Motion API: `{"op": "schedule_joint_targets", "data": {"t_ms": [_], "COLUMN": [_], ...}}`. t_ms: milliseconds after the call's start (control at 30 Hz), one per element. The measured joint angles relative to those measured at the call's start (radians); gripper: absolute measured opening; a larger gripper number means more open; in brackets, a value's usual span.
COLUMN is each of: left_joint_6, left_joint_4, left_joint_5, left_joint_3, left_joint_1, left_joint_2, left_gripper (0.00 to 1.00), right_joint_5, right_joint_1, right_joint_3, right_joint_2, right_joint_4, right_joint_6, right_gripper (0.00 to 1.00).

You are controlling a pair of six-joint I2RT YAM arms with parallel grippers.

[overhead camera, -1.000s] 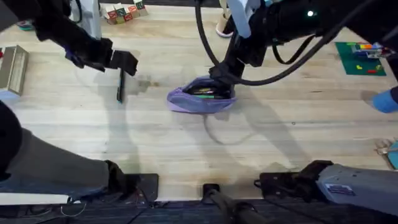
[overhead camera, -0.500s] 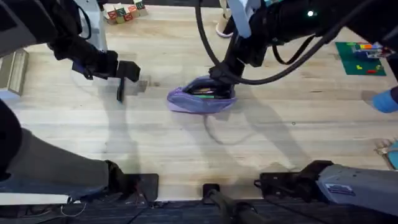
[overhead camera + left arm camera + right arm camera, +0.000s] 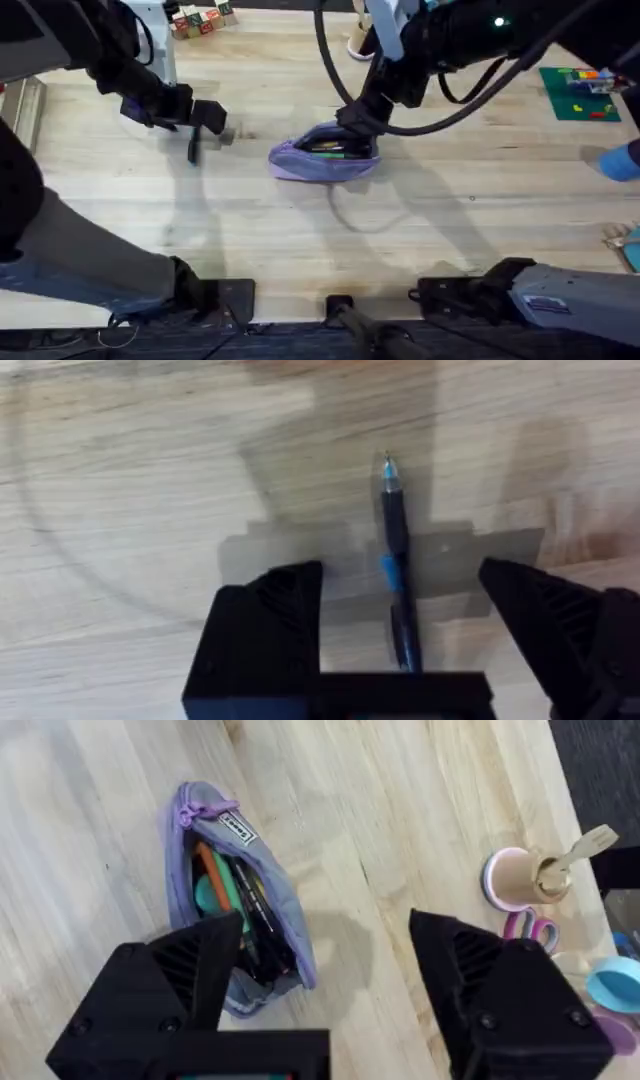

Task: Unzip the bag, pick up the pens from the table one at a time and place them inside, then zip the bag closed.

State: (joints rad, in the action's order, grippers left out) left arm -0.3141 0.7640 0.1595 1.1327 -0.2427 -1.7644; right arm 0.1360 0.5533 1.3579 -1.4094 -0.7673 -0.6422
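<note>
Pencil pouch [image 3: 325, 155] sits mid-table, lilac, zipper open; several pens already visible inside in the right wrist view, green and orange among them. Right gripper [image 3: 358, 118] hovers at the pouch's far end, fingers spread wide, holding nothing.

Black pen [image 3: 396, 575] lies flat on the table [image 3: 300, 250] well to the left of the pouch. Left gripper [image 3: 400, 620] is over it, jaws wide, pen running between the two fingers, roughly centred, slightly nearer the left-hand finger in the wrist view. Not gripped yet, by the look of it.

Risks, as I judge them:
- Pen is thin and lies flat on the wood. If the fingers close too high they pinch air; too low and the tips jam into the table.
- Round barrel could roll or skid sideways when one finger touches first, given the off-centre line-up.
- Pouch mouth is narrow and already crowded; a pen carried at a bad angle could catch the zipper edge or land on top and block zipping.
- Soft pouch may slide unless the right gripper steadies it.

Surface: light butcher-block planks, smooth, low friction likely. Around the edges: toy blocks [image 3: 200, 20] at the far left, a cup with a wooden utensil [image 3: 525, 875] nearby, green mat [image 3: 585, 95] at far right.
</note>
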Motion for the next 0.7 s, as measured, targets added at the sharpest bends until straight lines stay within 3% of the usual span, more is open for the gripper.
{"op": "schedule_joint_targets", "data": {"t_ms": [400,700], "left_joint_6": [0.002,0.015], "left_joint_4": [0.007,0.006], "left_joint_5": [-0.022,-0.083], "left_joint_3": [0.005,0.006], "left_joint_1": [0.006,0.044], "left_joint_2": [-0.004,-0.008], "left_gripper": [0.995,0.995], "right_joint_5": [0.000,0.000], "right_joint_1": [0.000,0.000], "right_joint_3": [0.000,0.000], "right_joint_2": [0.000,0.000], "right_joint_4": [0.000,0.000], "right_joint_6": [0.000,0.000], "right_gripper": [0.996,0.996]}}
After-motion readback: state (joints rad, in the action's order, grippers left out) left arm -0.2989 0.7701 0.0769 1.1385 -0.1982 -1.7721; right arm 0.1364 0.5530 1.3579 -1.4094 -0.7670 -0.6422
